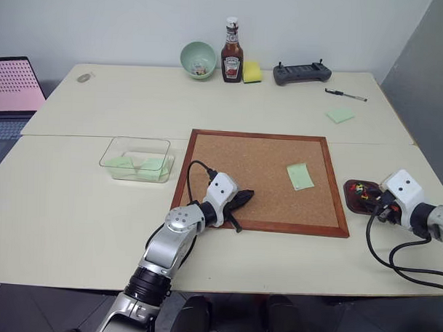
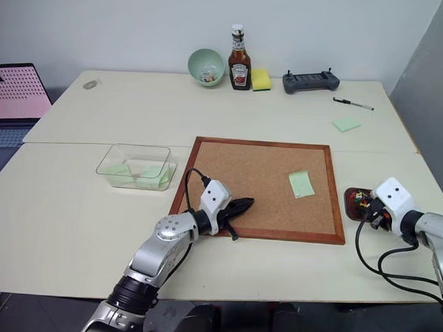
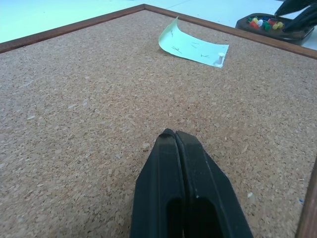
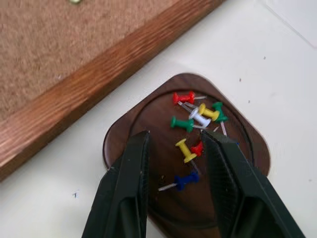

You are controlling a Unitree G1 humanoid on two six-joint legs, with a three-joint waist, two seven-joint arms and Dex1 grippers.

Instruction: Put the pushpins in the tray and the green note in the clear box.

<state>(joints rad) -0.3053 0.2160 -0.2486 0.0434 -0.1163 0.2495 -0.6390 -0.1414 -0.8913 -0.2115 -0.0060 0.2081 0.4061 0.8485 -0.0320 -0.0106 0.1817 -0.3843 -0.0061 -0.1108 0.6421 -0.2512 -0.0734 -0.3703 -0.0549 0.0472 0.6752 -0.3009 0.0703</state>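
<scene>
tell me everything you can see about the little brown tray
The tray is a small, shallow, dark brown dish with rounded corners and a wood-like look. It lies flat on the pale table, just off the cork board's right edge, apart from its wooden frame. Loose pushpins lie in it: red, green, yellow, white and blue. The right gripper hangs over it, fingers parted, empty.
</scene>
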